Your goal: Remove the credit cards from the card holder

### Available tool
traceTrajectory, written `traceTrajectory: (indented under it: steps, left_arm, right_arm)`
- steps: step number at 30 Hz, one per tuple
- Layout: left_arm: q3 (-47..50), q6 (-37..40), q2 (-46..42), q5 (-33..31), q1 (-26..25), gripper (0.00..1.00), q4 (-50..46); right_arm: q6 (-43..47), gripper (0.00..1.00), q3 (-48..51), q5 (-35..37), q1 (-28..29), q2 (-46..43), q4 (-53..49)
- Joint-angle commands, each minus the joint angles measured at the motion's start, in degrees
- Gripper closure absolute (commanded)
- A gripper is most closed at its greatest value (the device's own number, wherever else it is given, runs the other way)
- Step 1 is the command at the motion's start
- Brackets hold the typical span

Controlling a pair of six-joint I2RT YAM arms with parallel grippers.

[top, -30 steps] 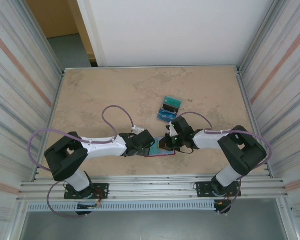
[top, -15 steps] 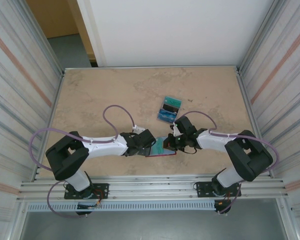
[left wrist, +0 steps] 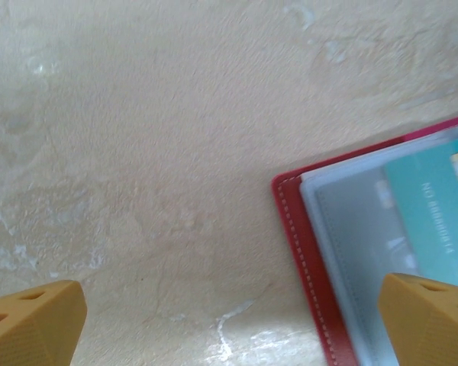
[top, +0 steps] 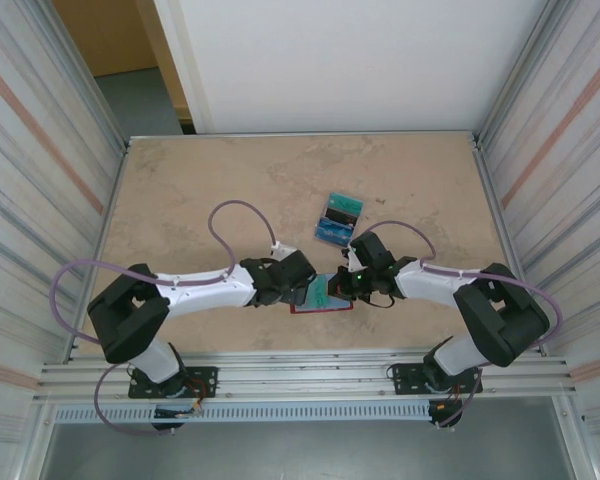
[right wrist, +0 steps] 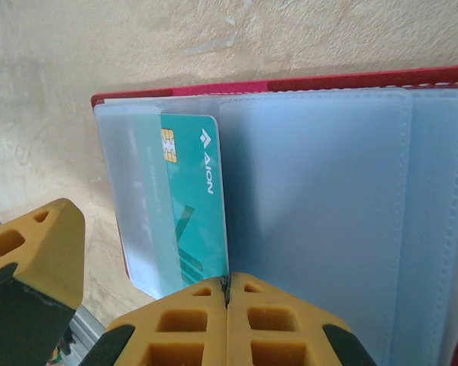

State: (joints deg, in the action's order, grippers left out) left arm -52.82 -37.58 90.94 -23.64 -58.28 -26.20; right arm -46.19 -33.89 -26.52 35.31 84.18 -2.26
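Note:
The card holder [top: 320, 304] lies spread open on the table near the front edge, red rim up and grey-blue pockets [right wrist: 320, 213] showing. A teal credit card [right wrist: 192, 200] sits half under a clear sleeve at its left end. My right gripper [right wrist: 227, 288] is shut, and the card's long edge runs straight into the seam between its pads. My left gripper [left wrist: 229, 328] hangs wide open over the holder's corner [left wrist: 294, 229], one fingertip [left wrist: 431, 316] above the pockets and the other above bare table. Teal, black and blue cards lie farther back.
Both arms meet over the holder, so the grippers [top: 298, 288] [top: 340, 286] are a few centimetres apart. A metal rail [top: 300, 375] runs along the table's near edge. Ribbed walls close in the left and right sides.
The teal card is still at the holder's left end, and the right gripper is still shut. The left gripper has shifted slightly right and stays open.

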Motion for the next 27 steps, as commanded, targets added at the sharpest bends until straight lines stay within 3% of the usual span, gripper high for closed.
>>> traceTrajectory:
  steps: [1,19,27]
  left_arm:
    - [-2.80,3.24,1.60,-1.81,-1.09,0.01,-0.34]
    - [-5.14,3.20,9.21,-0.98,-2.45,0.01,-1.10]
    - [-3.54,2.23,9.61,0.25,-2.45,0.01,-1.77]
  right_arm:
    - [0.08,1.00,0.23,1.56,-0.25,-1.60,-1.69]
    - [-1.49,1.00,2.90,-0.95,-1.10,-3.36,2.11]
    - [-4.60,0.82,7.99,-9.67,-3.97,-2.76,14.95]
